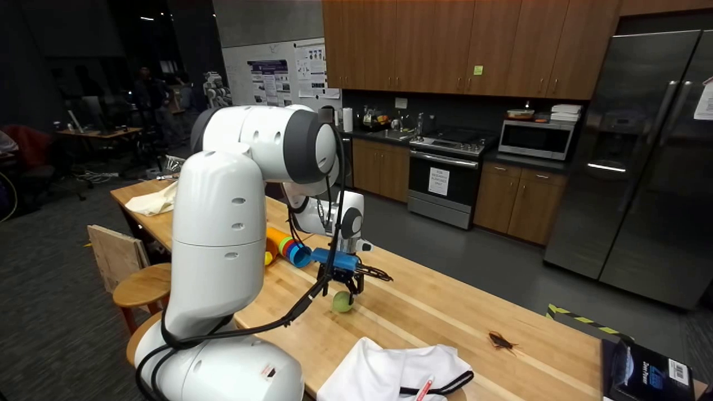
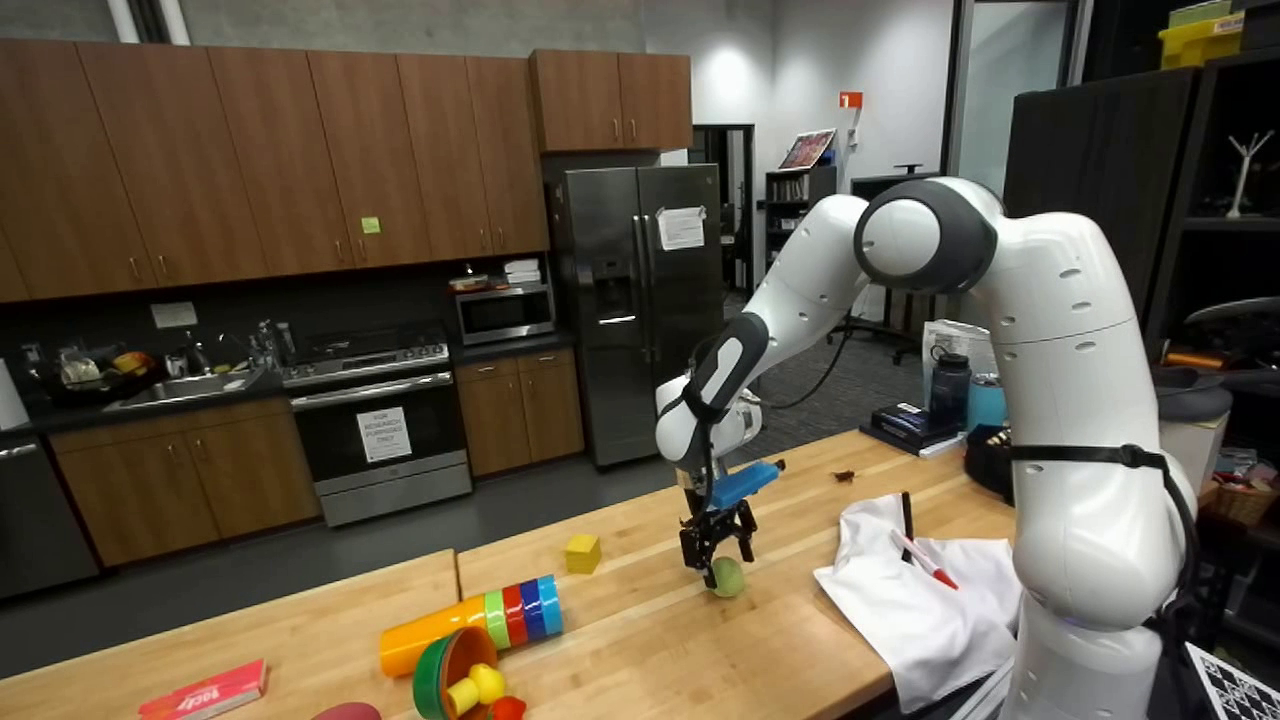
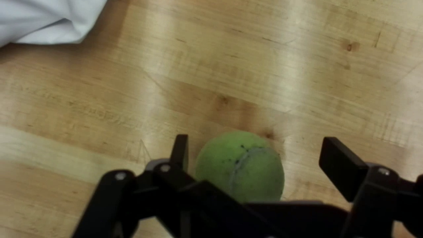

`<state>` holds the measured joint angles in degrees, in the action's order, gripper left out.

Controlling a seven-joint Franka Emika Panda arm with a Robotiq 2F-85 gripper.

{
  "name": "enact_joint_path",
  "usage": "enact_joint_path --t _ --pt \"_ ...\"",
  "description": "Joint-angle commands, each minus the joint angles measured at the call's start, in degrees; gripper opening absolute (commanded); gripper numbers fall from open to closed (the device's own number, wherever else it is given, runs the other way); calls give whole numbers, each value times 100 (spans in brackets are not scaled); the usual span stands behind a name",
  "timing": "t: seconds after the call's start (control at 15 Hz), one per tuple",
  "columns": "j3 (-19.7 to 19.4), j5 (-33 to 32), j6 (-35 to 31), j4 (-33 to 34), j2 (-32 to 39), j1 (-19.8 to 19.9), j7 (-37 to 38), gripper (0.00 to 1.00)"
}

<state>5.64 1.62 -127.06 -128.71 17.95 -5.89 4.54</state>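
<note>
The gripper [image 3: 256,155] stands spread wide and straddles the tennis ball [image 3: 241,170], which rests ungripped on the wooden table [image 3: 211,76]. In the wrist view the ball sits off-centre — nearer one finger [image 3: 180,152] — so uneven contact on closure could roll it aside; closure above its middle could squeeze it loose.
</note>
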Motion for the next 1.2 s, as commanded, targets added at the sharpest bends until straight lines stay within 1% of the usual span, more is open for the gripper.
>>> enact_joint_path --t 0.0,0.2,0.47,0.87,1.13 --pt "-119 -313 -401 -127 -44 -95 243 100" --pt "-173 -503 -843 -229 -68 -95 417 100" --pt "-199 -405 -1238 -402 -79 -78 621 100" --pt "-201 -251 -2065 -793 -194 -121 1033 100" --pt "-227 -279 -2172 -954 -252 -198 1280 100"
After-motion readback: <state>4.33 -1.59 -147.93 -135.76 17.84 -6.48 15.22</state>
